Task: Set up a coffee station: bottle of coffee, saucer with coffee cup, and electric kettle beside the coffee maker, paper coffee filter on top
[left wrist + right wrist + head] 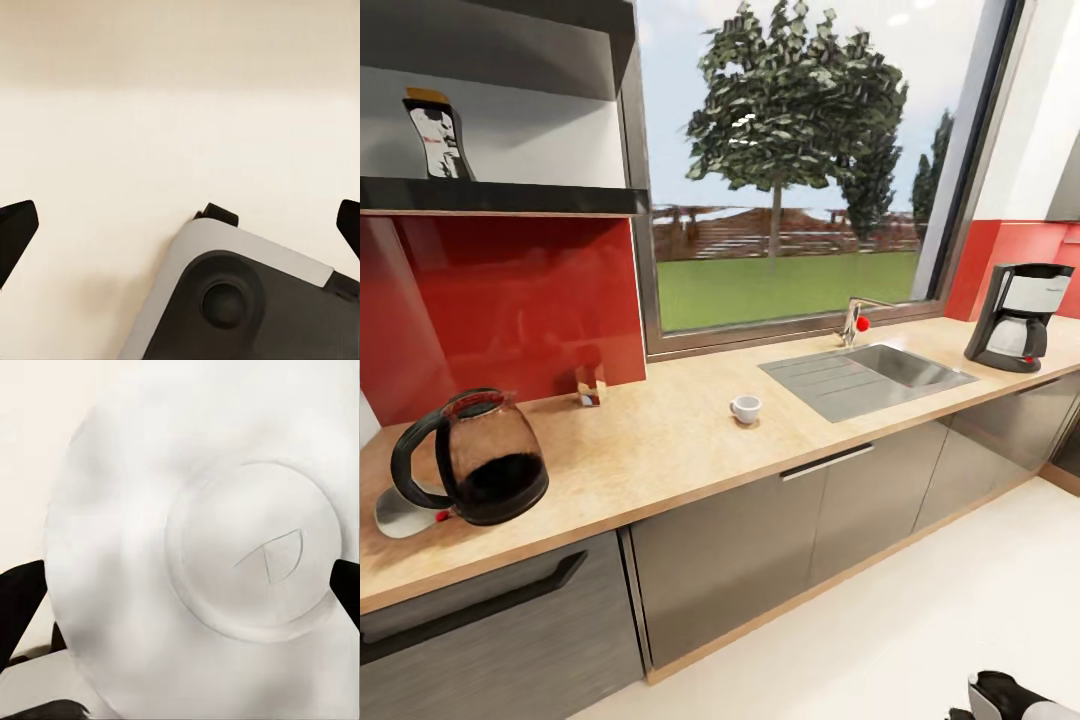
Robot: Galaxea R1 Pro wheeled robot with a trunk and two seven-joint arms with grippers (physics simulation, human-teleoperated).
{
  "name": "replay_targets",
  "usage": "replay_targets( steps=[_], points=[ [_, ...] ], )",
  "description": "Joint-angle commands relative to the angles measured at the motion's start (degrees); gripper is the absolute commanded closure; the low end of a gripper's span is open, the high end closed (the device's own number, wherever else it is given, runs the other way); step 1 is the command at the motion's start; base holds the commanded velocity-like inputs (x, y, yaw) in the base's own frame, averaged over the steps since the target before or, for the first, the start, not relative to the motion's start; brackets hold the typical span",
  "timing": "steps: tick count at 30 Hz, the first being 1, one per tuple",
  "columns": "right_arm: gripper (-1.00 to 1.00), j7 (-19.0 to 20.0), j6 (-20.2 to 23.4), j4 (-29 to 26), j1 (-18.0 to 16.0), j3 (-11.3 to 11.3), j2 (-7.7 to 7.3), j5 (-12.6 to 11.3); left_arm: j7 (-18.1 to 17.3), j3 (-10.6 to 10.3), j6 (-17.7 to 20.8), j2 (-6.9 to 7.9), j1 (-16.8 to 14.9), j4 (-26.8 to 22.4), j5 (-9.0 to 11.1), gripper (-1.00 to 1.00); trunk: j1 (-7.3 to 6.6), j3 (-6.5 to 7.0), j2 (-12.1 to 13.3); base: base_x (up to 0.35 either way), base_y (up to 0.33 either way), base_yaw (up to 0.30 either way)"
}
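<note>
Kitchen countertop (pixel 660 440), saucer (pixel 202 562) between right gripper (pixel 184 585) fingertips

Open countertop (pixel 660 450) stretches between kettle (pixel 485 460) and cup (pixel 745 408).

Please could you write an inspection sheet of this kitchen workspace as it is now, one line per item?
Surface: wooden countertop, with a sink and tap set in it.
Job's things: coffee maker at the right end; electric kettle at the left end; coffee cup between them; bottle of coffee on the shelf; white saucer close before the right gripper.
Clutter: small box by the red backsplash, contents unclear.
Grippers: left gripper open, empty; right gripper fingertips apart, grip on the saucer cannot be told.
Cables: nothing seen.
Surroundings: window, pale floor.
</note>
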Motion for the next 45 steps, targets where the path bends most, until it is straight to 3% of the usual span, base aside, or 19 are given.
replay_targets(
  steps=[1,5,8,12,15,17,20,26,34,45],
  points=[
    [1.00,-0.4,-1.2,0.1,1.3,-0.2,0.83,-0.2,0.4,-0.2,0.0,-0.01,0.0,-0.1,-0.3,-1.00,0.00,-0.04,0.0,0.000,0.000,0.000],
    [1.00,-0.3,-5.6,0.1,5.5,-0.2,2.98,-0.1,0.7,-0.3,0.1,-0.03,0.0,0.0,-0.1,-1.00,0.00,-0.04,0.0,0.000,0.000,0.000],
    [1.00,0.7,-8.8,0.1,7.5,-0.2,3.73,-0.1,0.8,-0.2,0.1,-0.03,0.0,0.1,0.2,-1.00,0.00,-0.04,0.0,0.012,0.000,0.000],
    [1.00,4.9,-11.5,0.1,9.9,-0.2,3.84,0.0,0.8,0.1,0.0,-0.07,0.0,0.1,0.3,-1.00,0.00,-0.04,0.0,0.127,-0.002,0.000],
    [1.00,11.6,-15.3,0.1,11.9,-0.2,3.60,0.0,0.8,0.1,0.0,-0.49,0.0,0.1,0.3,-1.00,0.00,-0.04,0.0,0.260,-0.066,0.000],
    [1.00,13.8,-17.5,0.1,13.0,-0.1,4.05,0.4,0.8,0.1,0.0,-0.69,0.0,0.2,0.3,-1.00,0.00,-0.04,0.0,0.292,-0.105,0.000],
    [1.00,14.9,-21.2,0.1,15.9,-0.1,5.82,2.9,0.8,0.1,0.0,-0.79,0.0,0.2,0.3,-1.00,0.00,-0.04,0.0,0.298,-0.124,0.000],
    [1.00,13.5,-24.7,0.1,18.3,-0.1,7.26,4.8,0.8,-0.5,-0.3,-1.62,0.0,0.4,-0.3,-1.00,0.00,-0.04,0.0,0.224,-0.208,0.000],
    [1.00,8.5,-25.5,0.1,18.4,-0.1,7.04,4.7,0.8,-0.8,-0.3,-2.20,0.0,0.4,-0.6,-1.00,0.00,-0.04,0.0,0.085,-0.316,0.000],
    [1.00,6.1,-26.3,0.1,18.4,-0.2,6.80,4.7,0.8,-0.9,-0.3,-2.23,0.0,0.5,-0.6,-1.00,0.00,-0.04,0.0,0.077,-0.321,0.124]
  ],
)
